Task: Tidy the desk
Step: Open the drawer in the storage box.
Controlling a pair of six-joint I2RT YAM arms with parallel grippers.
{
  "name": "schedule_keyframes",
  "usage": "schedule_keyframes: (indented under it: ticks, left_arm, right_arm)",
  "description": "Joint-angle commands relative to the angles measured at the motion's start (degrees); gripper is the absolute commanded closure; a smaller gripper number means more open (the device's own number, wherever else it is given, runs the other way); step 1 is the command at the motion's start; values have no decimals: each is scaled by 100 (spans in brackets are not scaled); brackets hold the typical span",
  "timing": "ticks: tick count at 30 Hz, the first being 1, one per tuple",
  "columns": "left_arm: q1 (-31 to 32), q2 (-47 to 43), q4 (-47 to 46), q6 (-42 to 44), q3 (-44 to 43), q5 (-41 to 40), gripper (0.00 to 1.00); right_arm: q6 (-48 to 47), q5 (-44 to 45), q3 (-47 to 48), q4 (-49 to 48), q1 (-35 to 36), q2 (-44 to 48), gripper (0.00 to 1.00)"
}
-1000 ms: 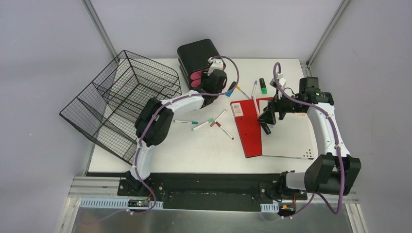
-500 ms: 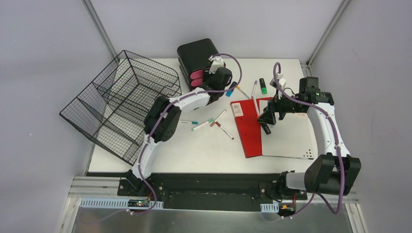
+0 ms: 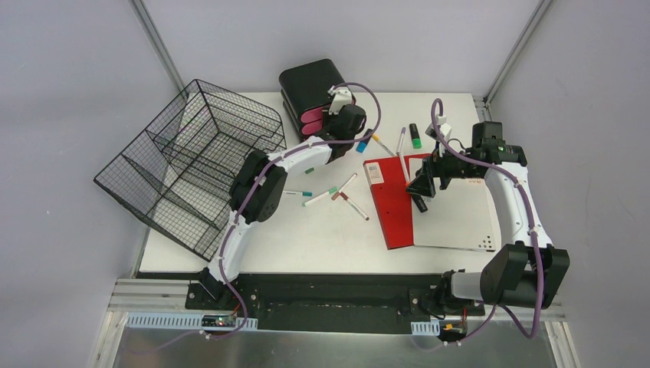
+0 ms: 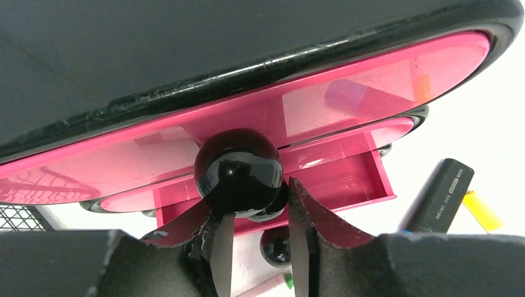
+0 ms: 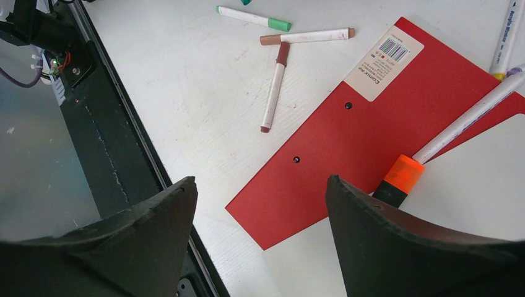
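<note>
Since the bench is what I'm tidying, I start there. It lies flat under both hands, its long axis running side to side across the 2 arms, with clutter over its far half. Off the left hand's outer side, a wire basket sits tilted, partly past the bench edge. Straight ahead of the left hand stands the black drawer unit with pink drawer fronts. Through the left wrist camera, 1 lower drawer stands pulled out. Under the right hand lies a notebook, its red cover folded open toward the inner side. That hand hangs released, fingers wide, nothing between them. Loose markers lie between the 2 hands, and 1 orange-capped marker rests on the notebook just beside the right hand's fingers.

Smallest is the round black knob, right at the left fingertips with a finger to either side below it. I cannot tell whether they are clamped on it or merely flanking it. My read is that the coming move turns on this knob. It is dead ahead of the left hand, which is far nearer to it than the right, so any pull should run straight back along the drawer's slide.
</note>
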State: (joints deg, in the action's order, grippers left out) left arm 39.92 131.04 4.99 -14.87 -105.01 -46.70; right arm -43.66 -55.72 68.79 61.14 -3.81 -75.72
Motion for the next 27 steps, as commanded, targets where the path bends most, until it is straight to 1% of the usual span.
schedule_keyframes:
  ticks: [1, 8, 15, 17, 18, 20, 22, 27]
  left_arm:
    - [-49, -114, 23, -206, 6, 288, 82]
    - [304, -519, 20, -273, 476, 339, 87]
    - [682, -934, 19, -653, 1131, 337, 86]
    - [708, -992, 56, -687, 1187, 407, 82]
    - [709, -1017, 102, -717, 1206, 471, 78]
    - [705, -1086, 191, -723, 1216, 636, 65]
    - [709, -1185, 260, -696, 1267, 874, 58]
    - [709, -1577, 275, -453, 1544, 1753, 46]
  right_arm:
    - [-167, -61, 181, -33, 39, 83, 21]
    - [-165, -47, 194, -35, 39, 92, 21]
    - [-163, -69, 193, -32, 39, 99, 21]
    - [-161, -79, 188, -24, 39, 110, 21]
    - [-168, -87, 190, -24, 43, 117, 21]
    - [-169, -81, 193, -24, 39, 134, 21]
    - [-171, -78, 193, -24, 39, 150, 21]
    - [-170, -95, 190, -24, 39, 148, 21]
